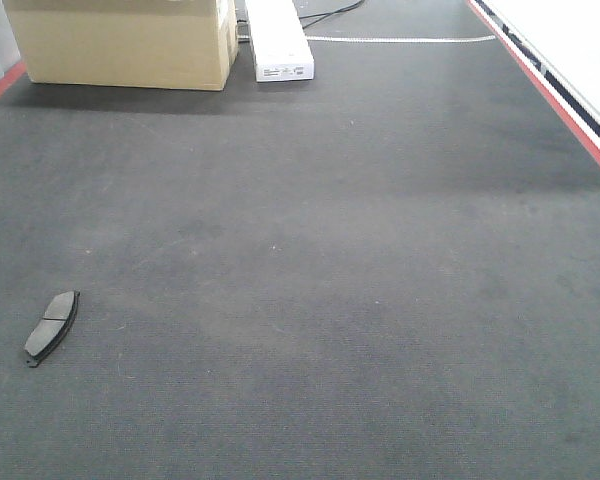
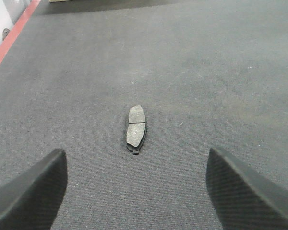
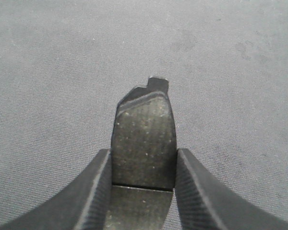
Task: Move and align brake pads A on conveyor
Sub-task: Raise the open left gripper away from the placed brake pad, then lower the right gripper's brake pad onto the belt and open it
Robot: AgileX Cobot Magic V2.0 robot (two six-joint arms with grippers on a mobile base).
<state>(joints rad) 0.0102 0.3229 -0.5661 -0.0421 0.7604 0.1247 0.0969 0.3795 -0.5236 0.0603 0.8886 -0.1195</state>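
One brake pad [image 1: 51, 327] lies flat, grey face up, on the dark-grey conveyor [image 1: 340, 250] near its left side. The left wrist view shows that brake pad [image 2: 136, 129] ahead of my left gripper [image 2: 137, 184], which stands wide open above the conveyor [image 2: 192, 72], its fingers [image 2: 33, 191] well apart from the pad. My right gripper [image 3: 143, 167] is shut on a second brake pad [image 3: 144, 139], gripping it by its long edges over the conveyor [image 3: 62, 72]. The pad's black tab end points away from me. Neither gripper shows in the front view.
A cardboard box [image 1: 125, 42] and a white carton [image 1: 278, 40] stand at the belt's far end. Red side edges [image 1: 570, 105] run along the right and far left. A red edge [image 2: 12, 36] also borders the belt in the left wrist view.
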